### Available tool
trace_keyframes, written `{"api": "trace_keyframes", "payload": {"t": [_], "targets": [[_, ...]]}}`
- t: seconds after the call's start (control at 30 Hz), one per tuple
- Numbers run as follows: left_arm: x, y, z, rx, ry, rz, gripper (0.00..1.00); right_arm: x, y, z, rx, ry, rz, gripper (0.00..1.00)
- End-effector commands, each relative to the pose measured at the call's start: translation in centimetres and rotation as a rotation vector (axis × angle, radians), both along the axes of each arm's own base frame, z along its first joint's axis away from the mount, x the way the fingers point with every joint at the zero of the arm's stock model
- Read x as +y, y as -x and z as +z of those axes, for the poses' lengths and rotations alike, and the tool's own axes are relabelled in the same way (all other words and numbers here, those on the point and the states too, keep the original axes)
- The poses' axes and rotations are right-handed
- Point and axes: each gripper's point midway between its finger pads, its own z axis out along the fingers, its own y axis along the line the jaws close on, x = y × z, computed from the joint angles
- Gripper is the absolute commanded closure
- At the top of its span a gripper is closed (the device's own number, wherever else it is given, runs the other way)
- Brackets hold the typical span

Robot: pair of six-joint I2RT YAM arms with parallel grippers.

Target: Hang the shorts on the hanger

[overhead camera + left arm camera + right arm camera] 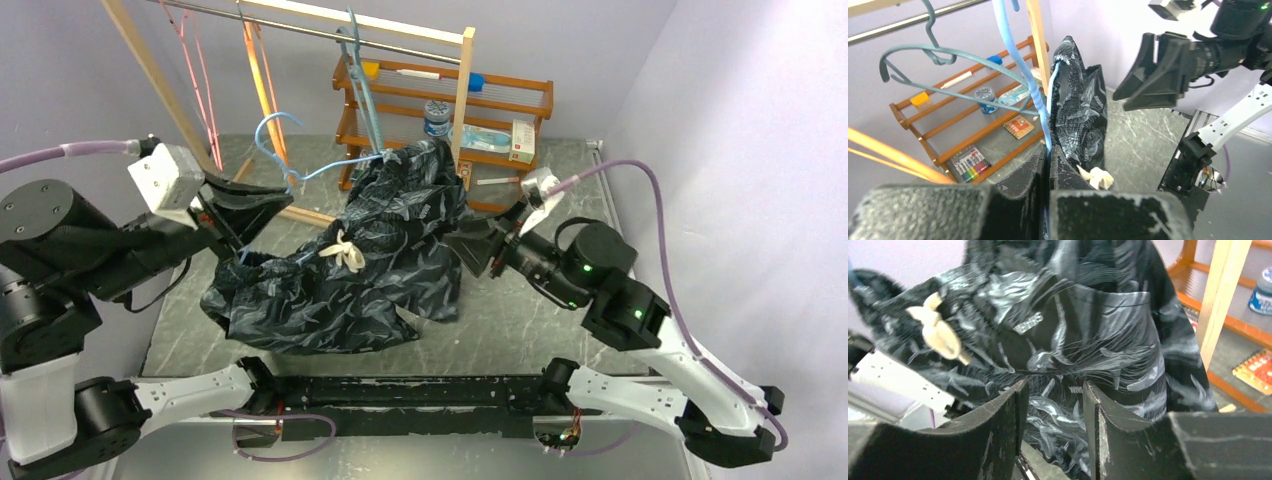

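The dark marbled shorts (370, 260) hang from both ends of the light-blue wire hanger (335, 166), its hook up at the left, and are clear of the table. The cream drawstring knot (343, 250) faces up. My left gripper (270, 205) is shut on the hanger's wire (1018, 60), with the shorts (1080, 115) just beyond its fingertips. My right gripper (468, 248) is open and empty at the right side of the shorts. In the right wrist view, the fabric (1088, 325) fills the space in front of my right gripper (1053, 390).
A wooden clothes rack stands behind with a metal rail (330, 30) carrying a teal plastic hanger (355, 60), a pink wire hanger (195, 60) and an orange one (262, 70). A wooden shelf (450, 100) with small items stands at the back right. The rack's post (462, 90) is close to the shorts.
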Motion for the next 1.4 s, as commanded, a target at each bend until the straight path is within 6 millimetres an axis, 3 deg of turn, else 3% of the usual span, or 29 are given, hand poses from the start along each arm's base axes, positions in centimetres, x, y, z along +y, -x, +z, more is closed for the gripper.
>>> {"api": "trace_keyframes", "payload": {"t": [0.0, 0.1, 0.23, 0.4, 0.63, 1.1, 1.37], "targets": [[0.0, 0.5, -1.0, 0.066, 0.070, -0.003, 0.93, 0.4, -2.4, 1.1, 0.095, -0.118, -0.125, 0.54], [-0.7, 0.3, -2.8, 0.123, 0.092, -0.010, 0.93, 0.9, -3.1, 0.9, 0.105, -0.102, -0.142, 0.56], [0.6, -0.8, -3.4, 0.181, 0.128, 0.105, 0.93, 1.0, -3.6, 0.4, 0.123, -0.073, -0.165, 0.56], [2.5, -2.1, -2.8, 0.160, 0.208, 0.225, 0.93, 0.4, -3.5, -0.2, 0.135, -0.086, -0.185, 0.55], [3.2, -4.3, -2.2, 0.134, 0.189, 0.345, 0.93, -0.7, -3.6, -1.3, 0.157, -0.059, -0.230, 0.53], [-0.8, -8.6, 0.2, 0.035, 0.177, 0.370, 0.93, -1.4, -3.4, -1.9, 0.172, -0.046, -0.245, 0.52], [-2.6, -9.9, 3.2, -0.077, 0.237, 0.345, 0.93, -1.7, -3.3, -1.8, 0.169, -0.058, -0.249, 0.52]]}}
